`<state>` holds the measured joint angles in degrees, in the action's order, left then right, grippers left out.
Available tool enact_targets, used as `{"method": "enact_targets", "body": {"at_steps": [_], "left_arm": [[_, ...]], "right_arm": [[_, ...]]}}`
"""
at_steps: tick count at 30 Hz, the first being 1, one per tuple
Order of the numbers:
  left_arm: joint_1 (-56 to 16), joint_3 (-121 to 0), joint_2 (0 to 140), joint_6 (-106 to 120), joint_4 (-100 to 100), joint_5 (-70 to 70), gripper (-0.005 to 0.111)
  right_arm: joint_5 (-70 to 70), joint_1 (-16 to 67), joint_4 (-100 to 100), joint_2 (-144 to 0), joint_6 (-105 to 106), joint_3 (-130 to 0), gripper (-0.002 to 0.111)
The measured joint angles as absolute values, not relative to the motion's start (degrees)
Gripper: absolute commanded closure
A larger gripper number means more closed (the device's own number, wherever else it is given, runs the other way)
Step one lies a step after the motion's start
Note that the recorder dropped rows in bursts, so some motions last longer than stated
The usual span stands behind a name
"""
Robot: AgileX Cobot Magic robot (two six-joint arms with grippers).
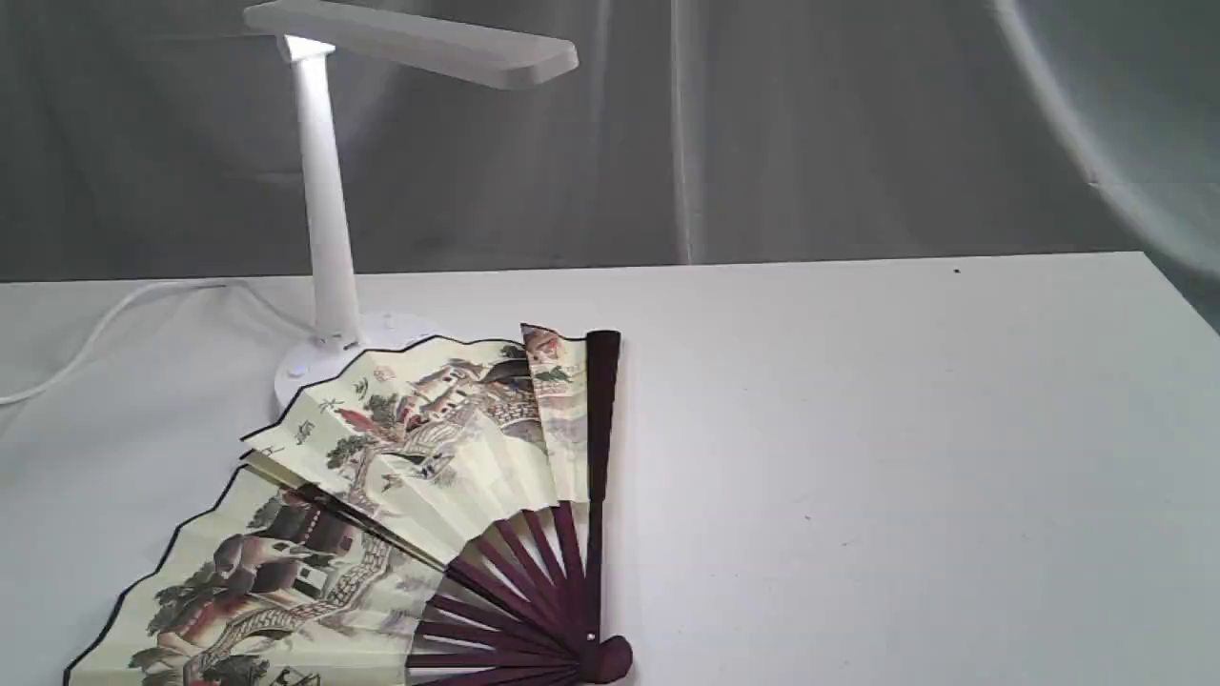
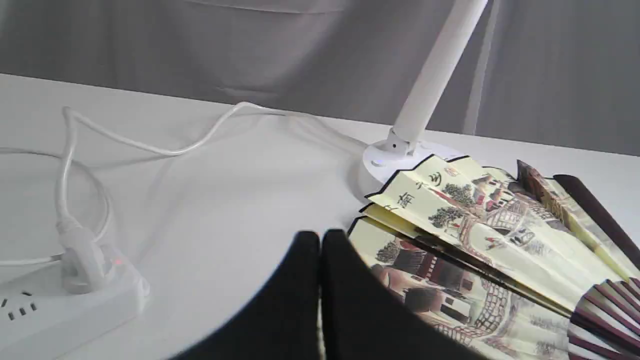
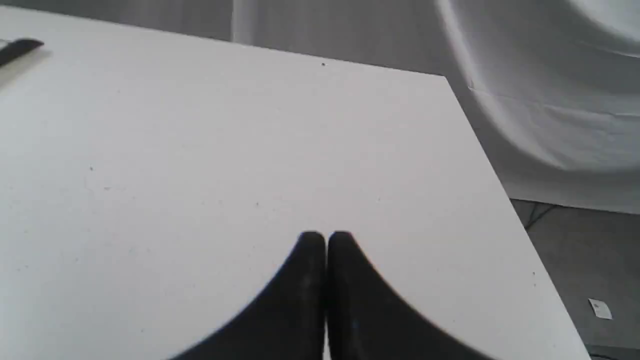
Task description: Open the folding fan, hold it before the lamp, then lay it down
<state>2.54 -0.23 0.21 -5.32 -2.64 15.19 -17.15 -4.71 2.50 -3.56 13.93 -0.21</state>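
Note:
The folding fan [image 1: 400, 505] lies spread open on the white table, cream leaf with a landscape print and maroon ribs meeting at the pivot near the front; its upper edge overlaps the lamp's round base. In the left wrist view the fan [image 2: 480, 250] lies just beside my left gripper [image 2: 320, 237], which is shut and empty. The white lamp [image 1: 329, 191] stands upright behind the fan, bar head overhead; the left wrist view shows the stem and base of the lamp [image 2: 400, 150]. My right gripper [image 3: 326, 237] is shut over bare table, holding nothing. Neither gripper shows in the exterior view.
A white power strip [image 2: 65, 305] with the lamp's plug and looping cord [image 2: 150, 145] lies on the table left of the lamp. The table's right edge [image 3: 500, 200] drops to the floor. A grey curtain hangs behind.

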Motion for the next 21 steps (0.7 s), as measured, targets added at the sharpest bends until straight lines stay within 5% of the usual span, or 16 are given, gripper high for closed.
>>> {"method": "enact_targets", "body": {"at_steps": [21], "left_arm": [[2.5,-0.2,0.2,-5.2,-2.6,15.2,0.107]], "right_arm": [[-18.5,-4.7,1.0,-3.6,14.1,-0.2,0.108]]}}
